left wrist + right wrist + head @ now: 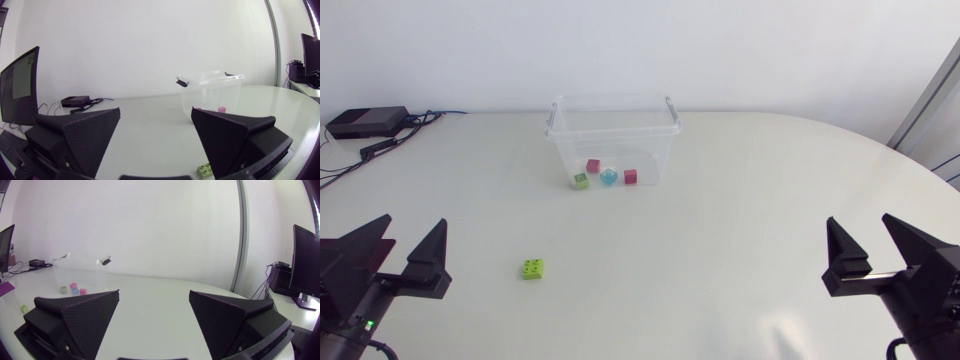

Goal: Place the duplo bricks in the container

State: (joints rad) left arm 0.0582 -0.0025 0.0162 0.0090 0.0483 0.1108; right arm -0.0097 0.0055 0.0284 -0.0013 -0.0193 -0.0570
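Observation:
A clear plastic container stands at the back middle of the table, also seen in the left wrist view and the right wrist view. Inside it lie a green brick, a blue brick and two pink-red bricks. A loose lime-green duplo brick lies on the table in front of the container, to the left; it shows beside my left gripper's finger. My left gripper rests open at the near left, empty. My right gripper rests open at the near right, empty.
A black box with cables lies at the table's far left corner. The white table stretches between the two grippers and the container.

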